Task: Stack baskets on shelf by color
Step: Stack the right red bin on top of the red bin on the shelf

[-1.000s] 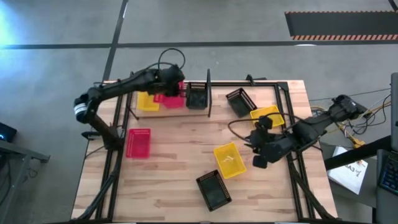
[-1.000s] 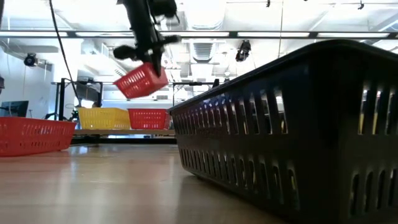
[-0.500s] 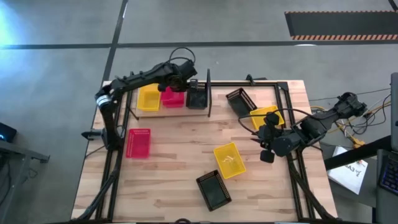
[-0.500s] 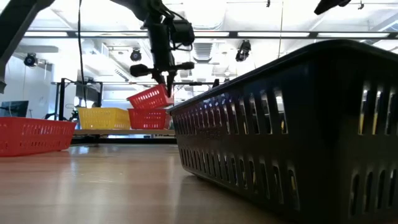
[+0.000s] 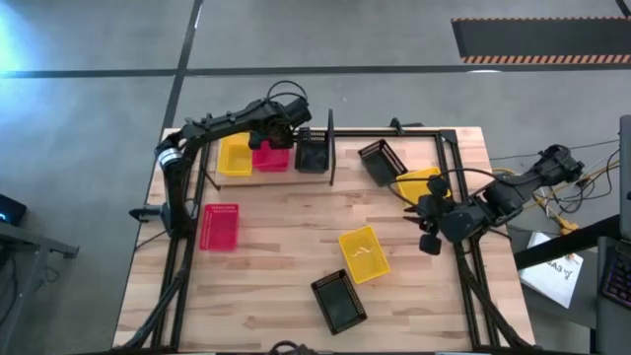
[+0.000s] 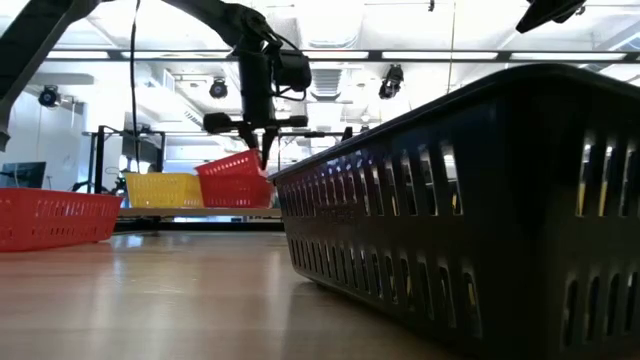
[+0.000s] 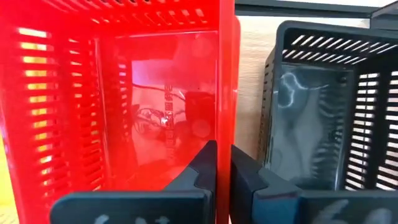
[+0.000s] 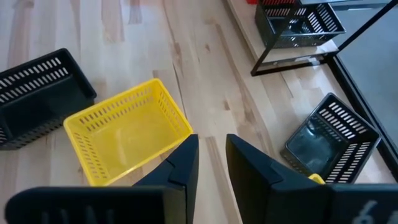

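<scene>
My left gripper (image 5: 287,134) is over the shelf (image 5: 330,163) at the table's far left, shut on a red basket (image 5: 271,156). This basket sits tilted in the shelf's middle place (image 6: 236,180), between a yellow basket (image 5: 235,158) and a black basket (image 5: 313,153). In the left wrist view the black basket (image 7: 323,106) stands right beside the red one (image 7: 124,106). My right gripper (image 5: 426,223) hovers near the table's right side, its fingers a little apart (image 8: 211,162) and holding nothing. Below it lies a loose yellow basket (image 8: 124,137). My left gripper pinches the red basket's long side wall (image 7: 225,127), the one facing the black basket, with one finger (image 7: 207,167) inside the basket and one (image 7: 247,171) outside. The fingers come from above, pointing down. The basket hangs tilted, its low end down at the shelf (image 6: 215,185).
On the table lie a red basket (image 5: 219,226) at the left, a yellow basket (image 5: 363,253) and a black basket (image 5: 339,301) in the middle near side, and a black basket (image 5: 380,161) with a yellow one (image 5: 422,184) at the far right. Black frame rods edge the table.
My left gripper has moved toward the far edge and come down over the shelf; the red basket, hanging high and tilted before, has dropped onto the red one in the shelf's middle place. My right gripper has drawn back toward the table's right edge.
</scene>
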`<state>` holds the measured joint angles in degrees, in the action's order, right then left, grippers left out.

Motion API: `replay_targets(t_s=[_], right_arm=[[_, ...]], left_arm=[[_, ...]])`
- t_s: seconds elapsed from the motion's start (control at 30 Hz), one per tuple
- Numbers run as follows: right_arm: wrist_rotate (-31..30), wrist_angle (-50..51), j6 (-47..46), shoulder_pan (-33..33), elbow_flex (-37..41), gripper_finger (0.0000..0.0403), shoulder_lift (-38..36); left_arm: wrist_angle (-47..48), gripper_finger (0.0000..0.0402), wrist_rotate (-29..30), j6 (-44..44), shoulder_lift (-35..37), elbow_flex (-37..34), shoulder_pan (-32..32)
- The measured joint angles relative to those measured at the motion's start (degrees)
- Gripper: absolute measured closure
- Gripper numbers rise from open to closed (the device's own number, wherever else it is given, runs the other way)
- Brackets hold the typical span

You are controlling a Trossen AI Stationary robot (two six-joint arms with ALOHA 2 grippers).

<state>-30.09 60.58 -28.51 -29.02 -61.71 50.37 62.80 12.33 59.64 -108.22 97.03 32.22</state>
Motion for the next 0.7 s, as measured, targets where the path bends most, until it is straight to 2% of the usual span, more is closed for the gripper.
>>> replay_targets(t_s=[0.23, 0.57, 0.7], right_arm=[[0.0, 0.0, 0.1, 0.0, -0.1, 0.0328, -0.5], [0.0, -0.1, 0.0, 0.0, -0.1, 0.0334, -0.4], [0.0, -0.1, 0.0, 0.0, -0.2, 0.0333, -0.4]], left_arm=[[-2.5, 0.0390, -0.8, -0.4, 0.0, -0.2, 0.3], [-2.6, 0.0288, -1.6, -0.2, 0.0, -0.9, 0.6], [-2.7, 0.0261, -1.8, -1.4, 0.4, -0.8, 0.7]])
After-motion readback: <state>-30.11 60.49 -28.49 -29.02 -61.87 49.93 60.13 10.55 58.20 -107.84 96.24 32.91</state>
